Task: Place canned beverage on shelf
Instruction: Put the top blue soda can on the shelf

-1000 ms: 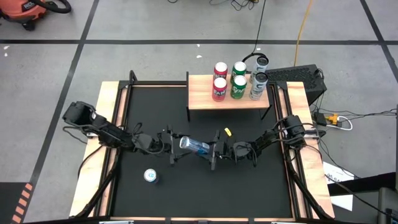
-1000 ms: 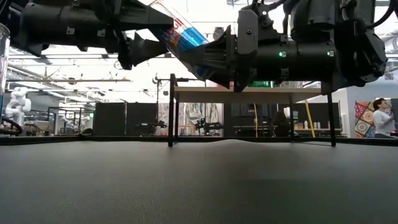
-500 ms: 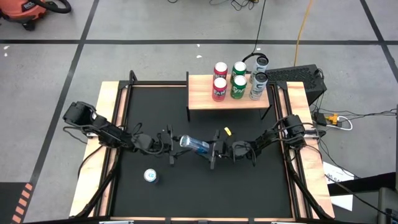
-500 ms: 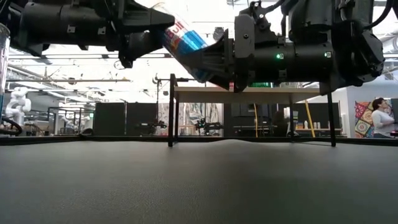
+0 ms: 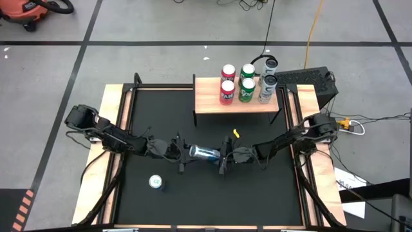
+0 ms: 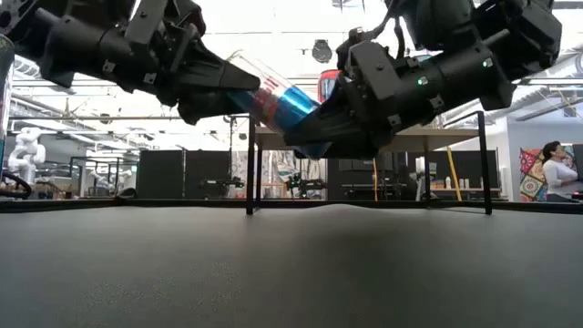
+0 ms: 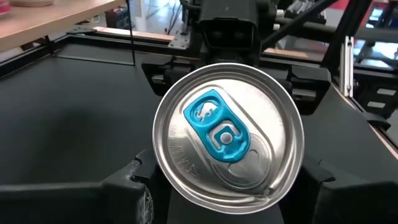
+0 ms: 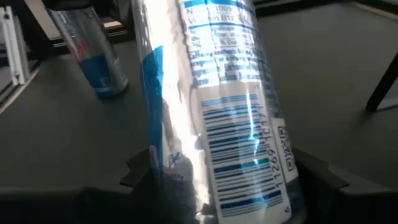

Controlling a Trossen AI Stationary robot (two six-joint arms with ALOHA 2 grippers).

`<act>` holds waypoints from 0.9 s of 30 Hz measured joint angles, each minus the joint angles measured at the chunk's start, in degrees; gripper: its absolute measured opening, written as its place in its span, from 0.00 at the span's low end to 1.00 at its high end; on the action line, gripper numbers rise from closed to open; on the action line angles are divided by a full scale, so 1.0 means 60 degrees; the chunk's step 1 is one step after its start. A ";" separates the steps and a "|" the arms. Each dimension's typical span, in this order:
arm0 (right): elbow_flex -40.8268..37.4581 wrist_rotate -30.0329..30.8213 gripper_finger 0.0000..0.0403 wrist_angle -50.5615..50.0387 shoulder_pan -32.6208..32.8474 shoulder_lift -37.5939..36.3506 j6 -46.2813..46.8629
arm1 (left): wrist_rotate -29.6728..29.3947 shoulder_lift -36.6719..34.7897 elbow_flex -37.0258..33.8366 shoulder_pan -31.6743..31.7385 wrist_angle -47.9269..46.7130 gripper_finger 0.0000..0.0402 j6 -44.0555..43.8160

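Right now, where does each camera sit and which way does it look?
High: overhead, straight down; both arms, shelf.
Low: table height, level; both end effectors overhead.
Left wrist: on the left arm, facing the held can end-on; own fingers below.
Right wrist: on the right arm, along that can's side.
All four share that can.

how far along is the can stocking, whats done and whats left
Done: six cans stand on the shelf. In hand: a blue and silver can is held off the table between the left gripper and the right gripper, lying sideways at mid-table, apparently mid-handover. Left: get it upright onto the shelf, then fetch the last can standing near the table's front left.
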 joint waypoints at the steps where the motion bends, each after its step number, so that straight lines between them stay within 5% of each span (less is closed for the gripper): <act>1: -0.0005 -0.0052 0.60 -0.0042 0.0000 -0.0045 0.0047 | 0.0064 0.0000 0.0079 0.0067 -0.0116 0.51 0.0049; 13: -0.0004 -0.0061 0.77 0.1464 -0.0205 0.1131 0.0147 | 0.0306 -0.0002 0.1169 0.0210 -0.1639 0.51 0.0727; 27: 0.0003 -0.0817 0.82 -0.1190 -0.0184 0.0615 0.2347 | 0.0143 -0.0525 0.4032 0.0217 -0.9441 0.51 0.0811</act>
